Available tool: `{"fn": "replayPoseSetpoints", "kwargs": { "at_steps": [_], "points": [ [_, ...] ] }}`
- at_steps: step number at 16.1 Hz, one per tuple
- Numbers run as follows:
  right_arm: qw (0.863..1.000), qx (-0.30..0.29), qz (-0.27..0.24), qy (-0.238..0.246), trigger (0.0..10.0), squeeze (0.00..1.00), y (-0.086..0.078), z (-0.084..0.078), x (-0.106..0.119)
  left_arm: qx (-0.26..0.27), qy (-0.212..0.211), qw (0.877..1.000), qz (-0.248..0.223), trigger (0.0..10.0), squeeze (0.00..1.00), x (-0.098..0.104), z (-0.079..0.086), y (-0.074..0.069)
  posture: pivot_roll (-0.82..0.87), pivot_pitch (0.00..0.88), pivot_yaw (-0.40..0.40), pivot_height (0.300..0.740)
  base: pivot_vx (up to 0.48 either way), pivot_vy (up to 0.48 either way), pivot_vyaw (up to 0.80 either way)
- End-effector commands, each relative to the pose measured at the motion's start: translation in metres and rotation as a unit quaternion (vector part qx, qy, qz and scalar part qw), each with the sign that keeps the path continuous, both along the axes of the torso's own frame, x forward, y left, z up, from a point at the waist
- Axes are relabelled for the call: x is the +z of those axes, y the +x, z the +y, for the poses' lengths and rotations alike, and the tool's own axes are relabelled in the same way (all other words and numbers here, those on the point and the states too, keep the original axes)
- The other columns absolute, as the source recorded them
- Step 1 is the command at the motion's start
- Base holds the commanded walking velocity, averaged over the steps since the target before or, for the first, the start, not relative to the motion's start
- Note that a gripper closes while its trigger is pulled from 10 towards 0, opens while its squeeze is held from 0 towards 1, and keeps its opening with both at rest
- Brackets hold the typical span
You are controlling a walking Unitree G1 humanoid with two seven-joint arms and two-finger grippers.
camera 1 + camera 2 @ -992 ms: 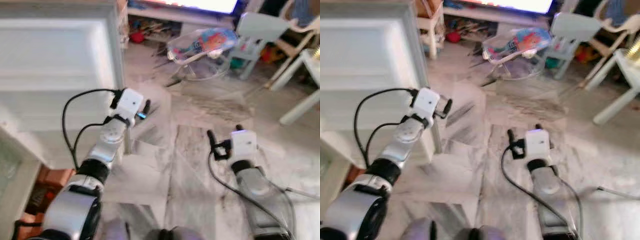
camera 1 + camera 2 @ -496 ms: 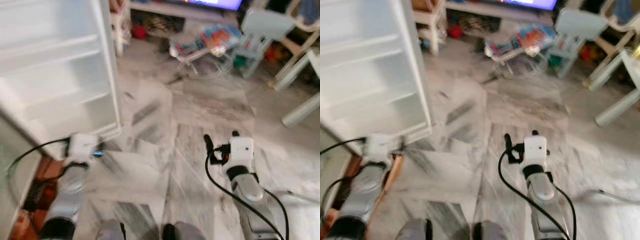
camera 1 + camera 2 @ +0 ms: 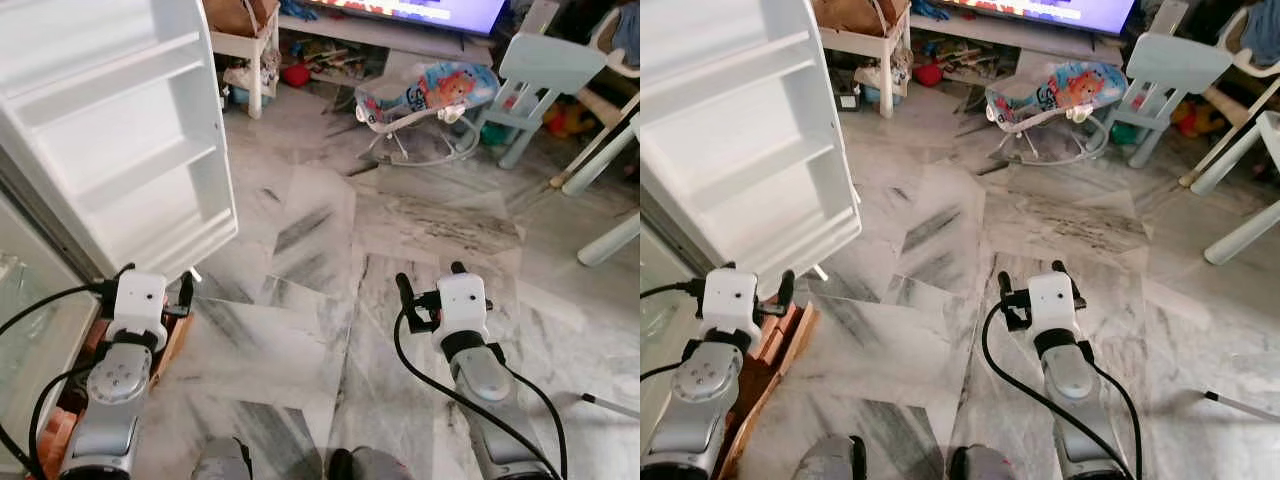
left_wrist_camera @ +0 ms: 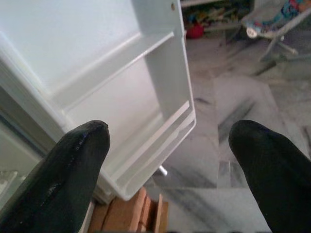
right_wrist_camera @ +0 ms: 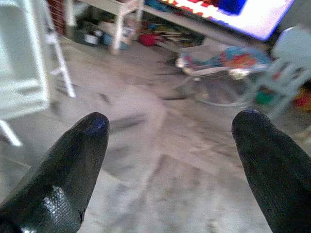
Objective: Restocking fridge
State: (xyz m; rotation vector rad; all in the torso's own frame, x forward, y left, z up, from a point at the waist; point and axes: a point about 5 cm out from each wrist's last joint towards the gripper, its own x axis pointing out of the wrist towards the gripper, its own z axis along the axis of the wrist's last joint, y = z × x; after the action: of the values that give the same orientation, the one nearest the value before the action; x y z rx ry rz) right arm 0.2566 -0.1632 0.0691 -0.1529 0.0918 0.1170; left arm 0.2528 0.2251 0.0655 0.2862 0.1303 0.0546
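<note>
Fridge door (image 3: 120, 130), white and swung open, takes the upper left of our head view, its bare moulded shelves facing us and its lower corner hanging just above the floor. Below that corner, at the lower left edge, we see a stack of red bricks (image 3: 170, 345) beside the fridge's open inside. Our left gripper (image 3: 150, 290) sits at lower left, just under the door's bottom edge and apart from it; our left wrist view shows its two black fingers (image 4: 73, 170) spread wide with nothing between them, the door's lowest shelf lying ahead. Through the centre runs grey-veined marble floor (image 3: 320, 240), giving open room between the door and the furniture. Our right gripper (image 3: 430, 285) hovers at lower centre-right over bare tile, its fingers (image 5: 73, 179) likewise spread wide and empty. In the upper middle stands a baby bouncer (image 3: 425, 95) with a colourful seat. At the upper right we find a pale blue child's chair (image 3: 545, 75) and white table legs (image 3: 610, 235). A lit screen (image 3: 420, 12) crosses the top edge.
</note>
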Motion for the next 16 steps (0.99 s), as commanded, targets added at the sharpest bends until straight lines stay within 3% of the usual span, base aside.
{"fn": "replayPoseSetpoints", "kwargs": {
  "at_steps": [1,3,6,8,11,13,16],
  "points": [
    [1.000,0.006,-0.004,0.030,10.0,0.00,0.000,-0.004,0.004,-0.013,0.008,1.000,0.006,10.0,0.00,0.002,-0.002,-0.001,0.11,0.097,-0.039,0.740,0.000,0.000,0.00],
    [0.999,-0.015,-0.030,0.025,10.0,0.00,0.002,-0.012,0.011,-0.035,0.018,0.999,0.014,10.0,0.00,0.008,-0.006,-0.004,0.13,0.080,0.004,0.740,0.000,0.000,0.00],
    [0.999,-0.046,-0.026,0.006,10.0,0.00,-0.001,-0.020,0.006,-0.072,0.037,0.996,0.027,10.0,0.00,0.013,-0.010,-0.009,0.12,0.069,0.058,0.740,0.000,0.000,0.00],
    [0.996,-0.077,-0.023,0.046,10.0,0.00,-0.003,-0.021,-0.001,-0.073,0.036,0.996,0.042,10.0,0.00,0.009,-0.008,-0.004,0.11,0.072,0.057,0.740,0.000,0.000,0.00],
    [0.997,-0.070,-0.015,0.027,10.0,0.00,-0.004,-0.020,-0.001,-0.077,0.027,0.996,0.028,10.0,0.00,0.010,-0.018,0.008,0.07,0.054,-0.005,0.740,0.000,0.000,0.00],
    [0.998,-0.057,-0.032,0.024,10.0,0.00,0.000,-0.020,0.005,-0.062,0.009,0.998,0.030,10.0,0.00,0.004,-0.024,0.009,0.06,0.040,-0.018,0.740,0.000,0.000,0.00],
    [0.997,-0.059,-0.035,0.031,10.0,0.00,0.008,-0.020,0.004,-0.079,0.010,0.996,0.034,10.0,0.00,-0.001,-0.033,0.008,0.07,0.050,-0.018,0.740,0.000,-0.390,0.00]
  ]
}}
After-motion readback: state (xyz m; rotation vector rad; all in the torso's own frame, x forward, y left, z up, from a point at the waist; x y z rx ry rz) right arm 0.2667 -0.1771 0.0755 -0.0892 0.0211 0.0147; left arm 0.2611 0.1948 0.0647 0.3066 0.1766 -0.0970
